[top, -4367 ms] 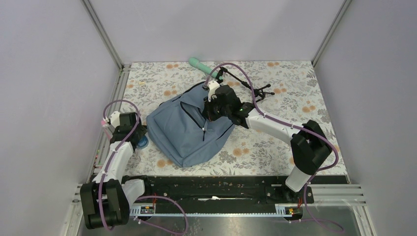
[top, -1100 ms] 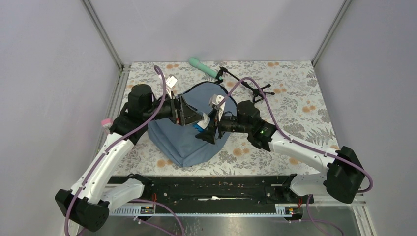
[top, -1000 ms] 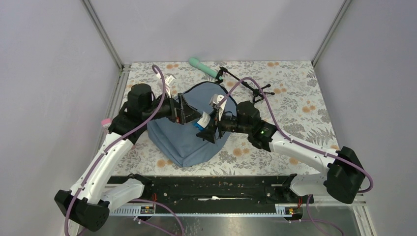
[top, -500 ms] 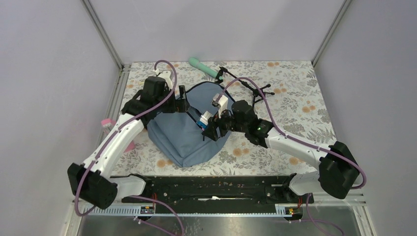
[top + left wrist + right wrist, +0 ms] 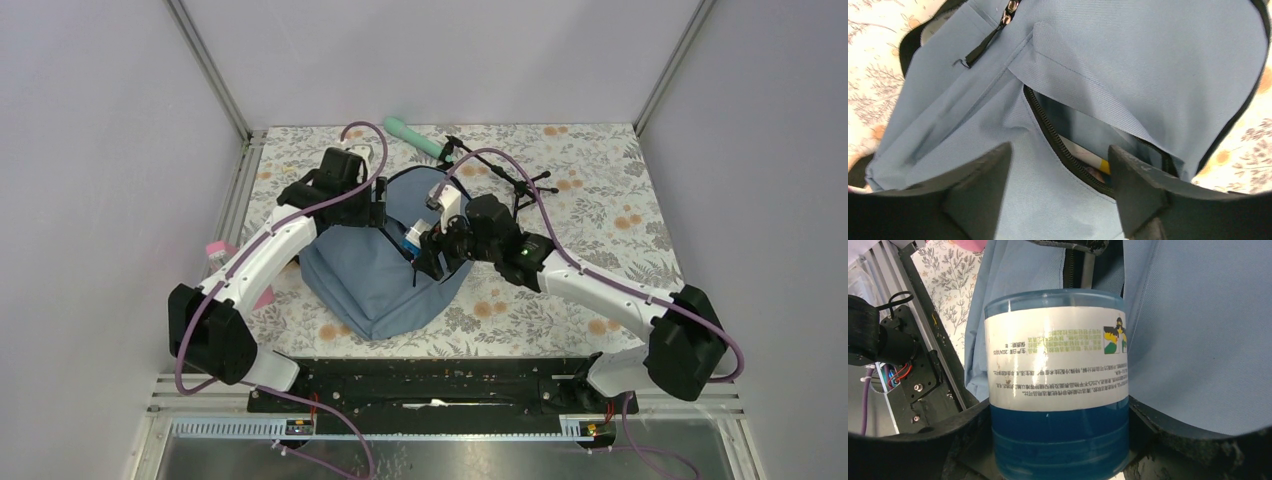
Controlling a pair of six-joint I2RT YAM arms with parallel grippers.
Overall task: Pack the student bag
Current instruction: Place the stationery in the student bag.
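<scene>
Top external view: the student bag (image 5: 365,280), slate-blue, lies on the floral surface (image 5: 600,200) just left of the frame's centre, and the 2 arms meet above its upper half. The left fingers (image 5: 378,207), at the bag's upper left edge, stand apart with nothing between them. In the left wrist view they (image 5: 978,195) frame the lower corners, and the open zipper (image 5: 1048,125) runs diagonally through the middle, its gap showing a pale item with a yellow edge (image 5: 1098,162) inside. The right fingers (image 5: 428,262), just right of centre, are clamped on a blue bottle (image 5: 412,240) with a white printed label. In the right wrist view this bottle (image 5: 1058,375) fills the centre, gripped low on both sides, with bag fabric behind it at upper right. Whether the bottle touches the bag cannot be told. On the surface beyond the bag lie a mint-green object (image 5: 410,137), top centre, and a black stand (image 5: 515,182) to its right. A small pink object (image 5: 215,250) sits at the surface's left edge
</scene>
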